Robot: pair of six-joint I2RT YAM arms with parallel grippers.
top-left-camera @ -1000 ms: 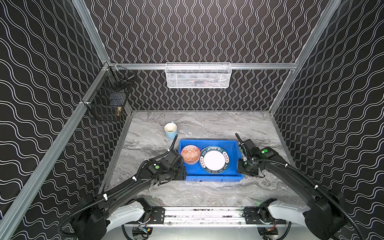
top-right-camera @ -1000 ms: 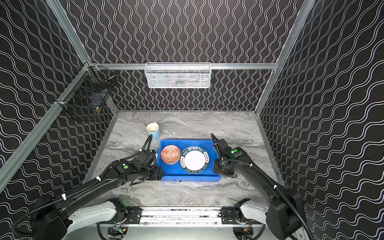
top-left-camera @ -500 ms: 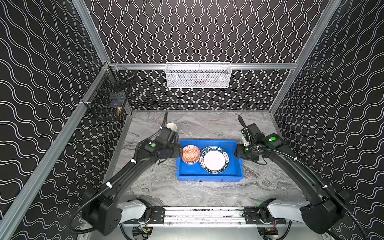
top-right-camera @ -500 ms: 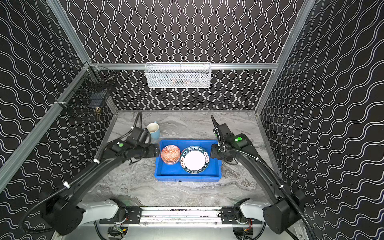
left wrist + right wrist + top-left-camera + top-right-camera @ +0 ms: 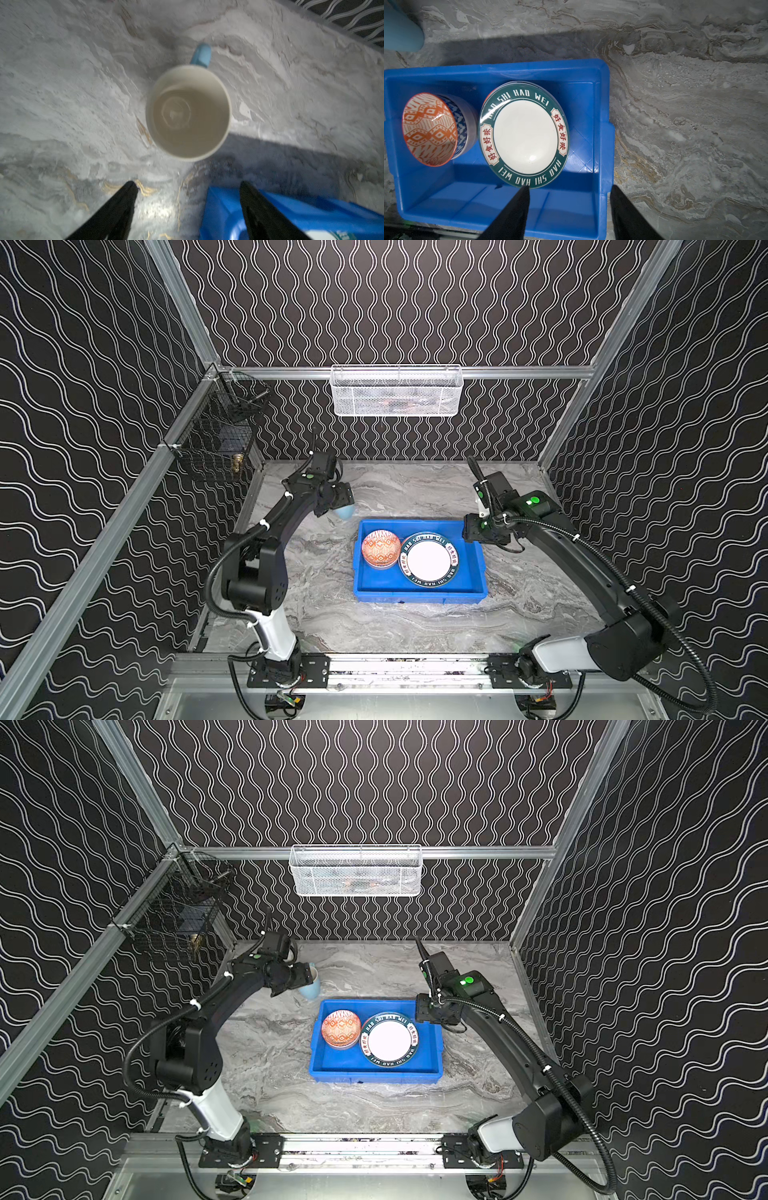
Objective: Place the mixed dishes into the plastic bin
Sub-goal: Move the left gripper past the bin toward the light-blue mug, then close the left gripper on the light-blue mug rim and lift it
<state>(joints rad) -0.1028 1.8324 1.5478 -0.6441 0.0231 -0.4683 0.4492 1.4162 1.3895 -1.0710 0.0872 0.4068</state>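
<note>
The bright blue plastic bin (image 5: 419,595) sits mid-table. Inside it lie a bowl (image 5: 380,548) with an orange pattern within and a white plate with a lettered dark-green rim (image 5: 430,560); both also show in the right wrist view, bowl (image 5: 429,128) and plate (image 5: 525,137). A pale blue mug (image 5: 188,113) stands upright on the marble just behind the bin's far left corner, partly hidden in a top view (image 5: 309,990). My left gripper (image 5: 188,184) hangs open over it, holding nothing. My right gripper (image 5: 570,187) is open and empty, its fingers well above the bin's right wall (image 5: 602,145).
A white wire-mesh basket (image 5: 397,391) hangs on the back wall and a black wire basket (image 5: 220,435) on the left rail. Patterned walls close in three sides. Bare marble table (image 5: 415,626) lies in front of the bin.
My left arm has lifted from the bin's near left side and swung back over the mug. My right gripper has moved from the bin's right side toward its far right corner.
</note>
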